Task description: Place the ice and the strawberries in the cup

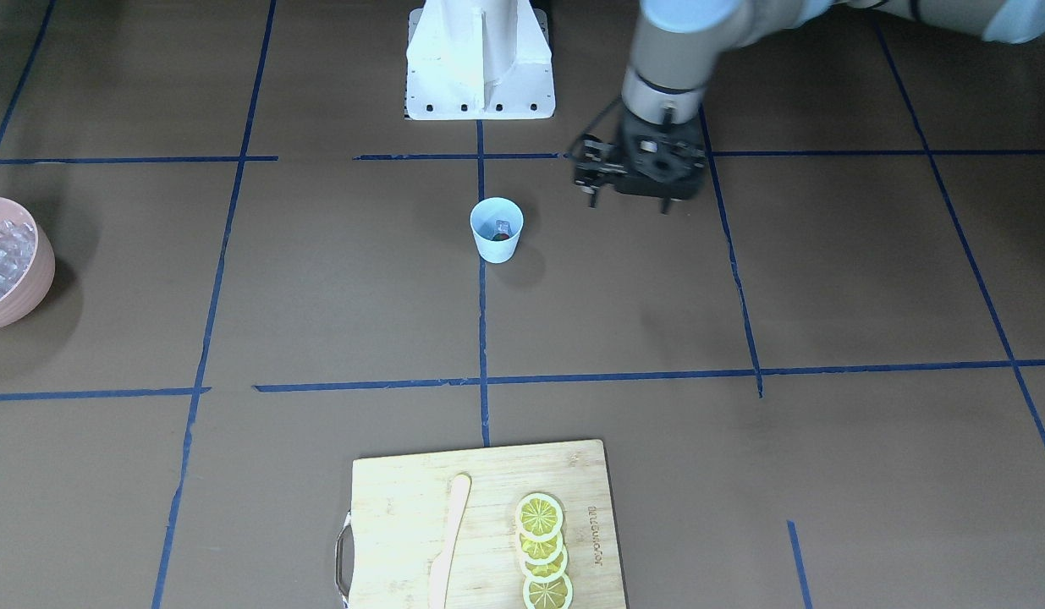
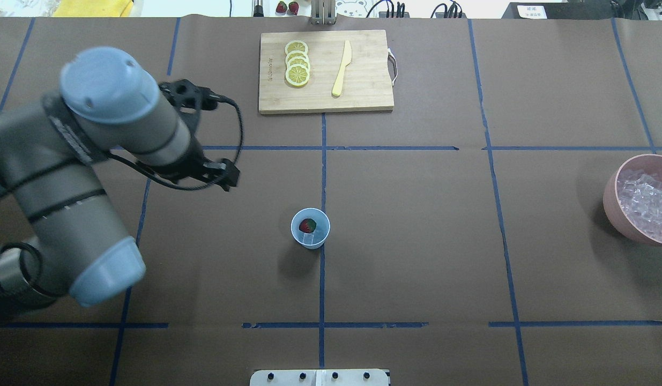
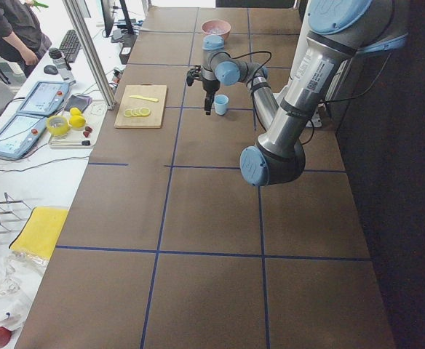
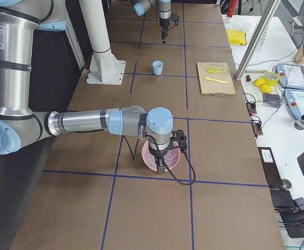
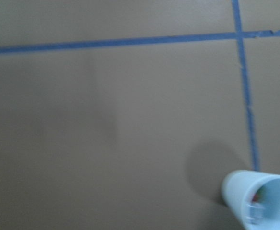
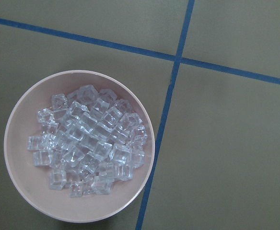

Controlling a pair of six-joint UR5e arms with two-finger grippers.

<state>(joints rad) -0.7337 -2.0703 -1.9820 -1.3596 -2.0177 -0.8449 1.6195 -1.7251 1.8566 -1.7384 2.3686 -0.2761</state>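
The pale-blue cup [image 2: 310, 228] [image 1: 497, 228] stands upright near the table's middle. Inside it lie a red strawberry [image 2: 307, 224] and a clear ice cube [image 2: 310, 239]. More ice [image 6: 87, 139] [image 2: 647, 201] fills the pink bowl [image 6: 15, 182] [image 2: 609, 193]. My left gripper [image 1: 645, 169] [image 3: 207, 107] hangs beside the cup, apart from it; its fingers are spread apart, so it is open. In the left wrist view the cup [image 5: 262, 199] sits at the lower right. Only the exterior right view shows my right gripper [image 4: 160, 161], above the bowl; I cannot tell whether it is open or shut.
A wooden cutting board [image 2: 363, 96] [image 1: 395, 507] carries lemon slices [image 2: 297, 69] and a wooden knife [image 2: 341, 69]. The robot's white base [image 1: 480, 59] stands behind the cup. A side bench with tablets [image 3: 23, 116] and a person [image 3: 9, 29] flank the table.
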